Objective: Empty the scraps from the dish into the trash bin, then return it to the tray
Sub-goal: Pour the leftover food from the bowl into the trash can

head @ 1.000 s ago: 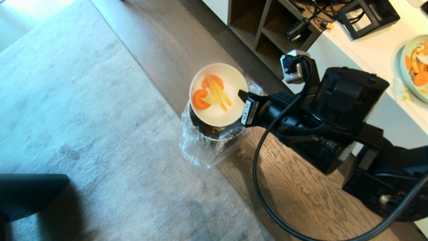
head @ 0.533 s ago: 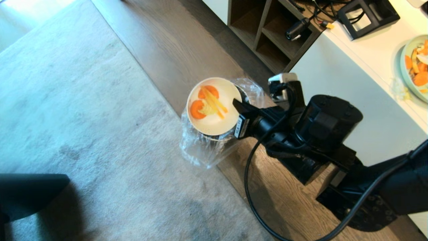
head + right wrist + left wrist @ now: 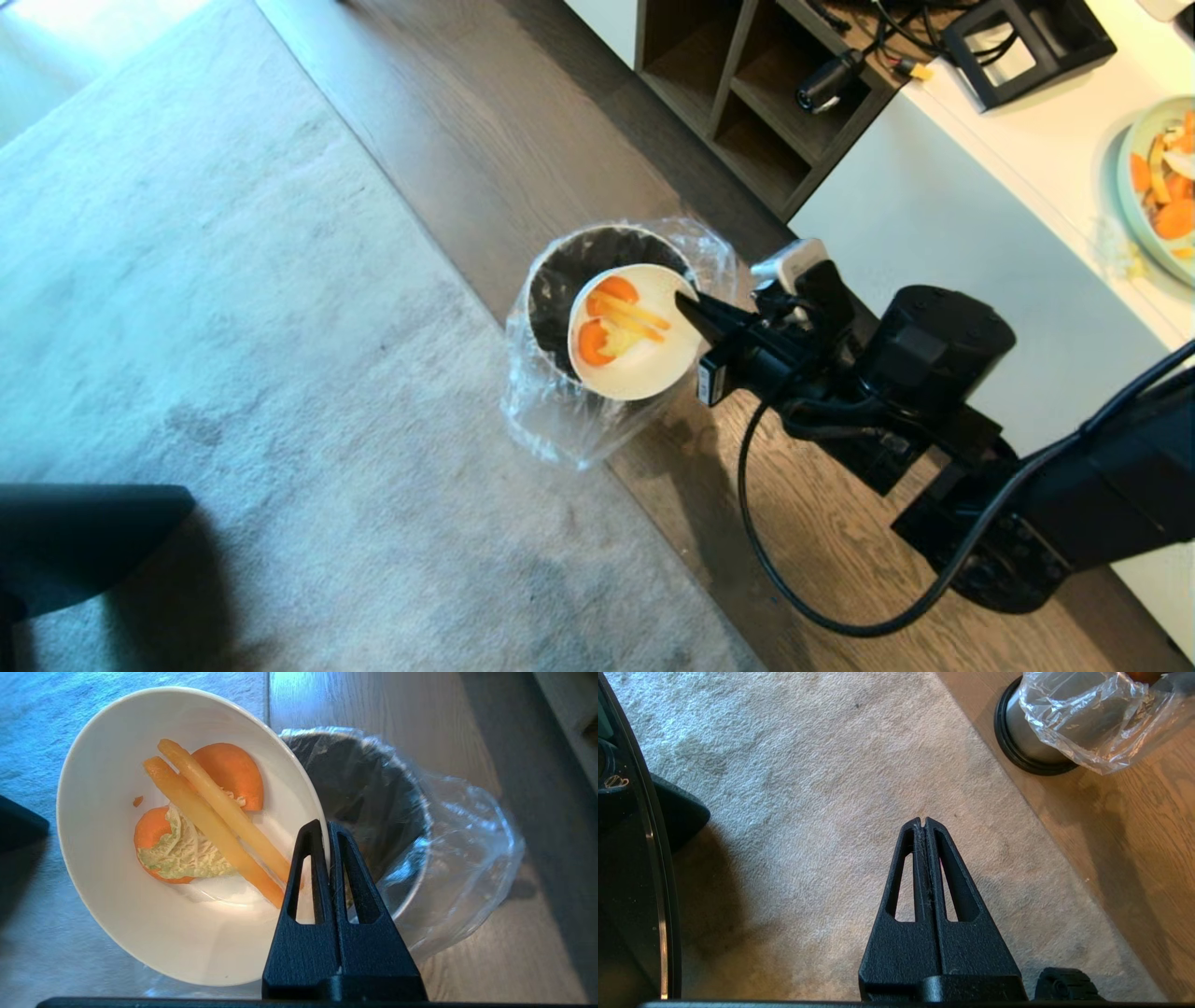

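We hold the dish by its rim with our right gripper, the fingers pinched tight on the near edge, one inside the wall and one outside. The dish hangs tilted over the mouth of the trash bin, its lower lip leaning toward the dark opening, its near side overlapping the bin's rim on our right. The scraps lie inside the dish: two orange chunks, two pale yellow strips crossing them, and a crinkled pale leaf beneath.

The bin's clear liner bulges out around the wall and hangs above the floor on the near side. The bin stands right at the border where the grey rug meets the wooden floor. To our left the rug lies open and wide. To our right the room is tighter: a white table edge runs close behind our right arm, with open wooden shelves beyond and a pale green plate of scraps on top.

Our left gripper hangs over the rug well apart from the bin, its fingers closed on nothing.
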